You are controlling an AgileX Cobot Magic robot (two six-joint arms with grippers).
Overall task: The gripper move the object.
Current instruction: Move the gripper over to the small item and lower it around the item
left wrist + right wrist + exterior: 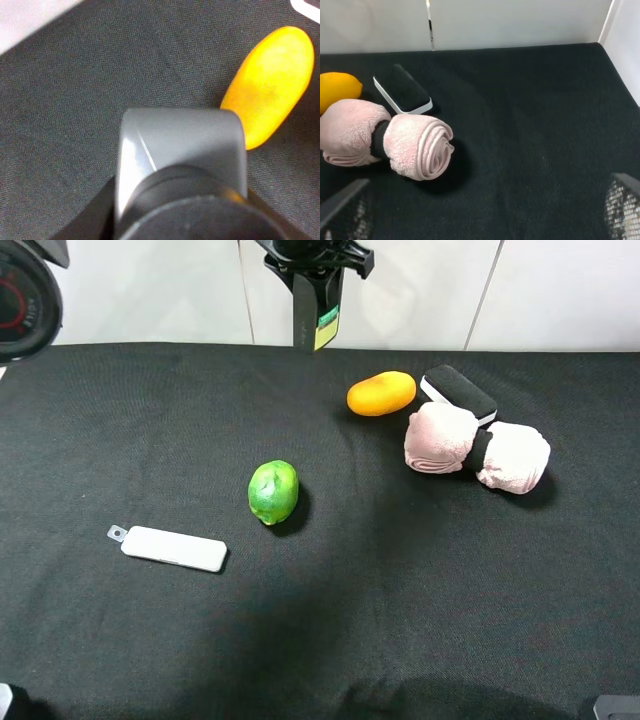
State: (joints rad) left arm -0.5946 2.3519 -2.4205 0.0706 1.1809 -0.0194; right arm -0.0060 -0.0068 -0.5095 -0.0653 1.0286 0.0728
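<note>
The left gripper hangs over the middle of the counter's far edge. As far as the blurred close view lets one judge, it is clenched on the dark bottle, whose green label shows. A yellow fruit lies near the bottle, towards the far right corner. A black-and-white eraser and a rolled pink towel lie just beside the fruit. The right gripper is spread wide with nothing in it, at the near right corner. A lime sits mid-counter, and a flat white bar lies towards the near left corner.
</note>
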